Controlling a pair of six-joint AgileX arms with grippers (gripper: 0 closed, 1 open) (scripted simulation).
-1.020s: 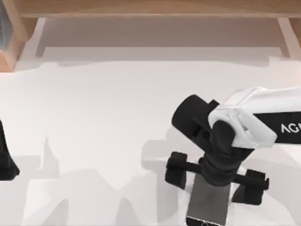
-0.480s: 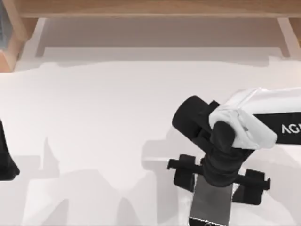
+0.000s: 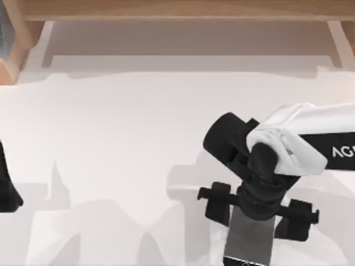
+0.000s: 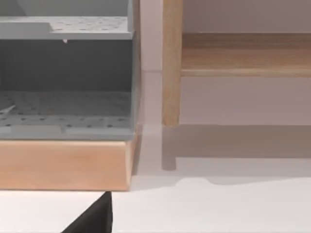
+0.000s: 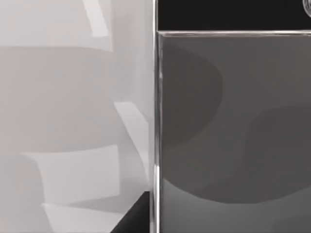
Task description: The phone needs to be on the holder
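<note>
The phone [image 3: 249,241] lies flat near the table's front edge, right of centre, its grey screen up and a black bezel at its near end. My right gripper [image 3: 257,211] reaches down over it, with one black finger against each long side, so it is shut on the phone. In the right wrist view the phone [image 5: 233,136] is seen close up, and a dark fingertip [image 5: 133,218] touches its edge. The holder is out of view. My left gripper [image 3: 6,188] is parked at the table's left edge.
A wooden shelf frame [image 3: 177,11] runs along the back of the table. A wooden block carrying a grey pegboard rack [image 4: 65,97] stands at the back left corner. White tabletop [image 3: 122,138] spreads between the two arms.
A second ago the right gripper's fingers stood wider apart; they then closed in against the phone's sides. Over the last half second nothing has moved.
</note>
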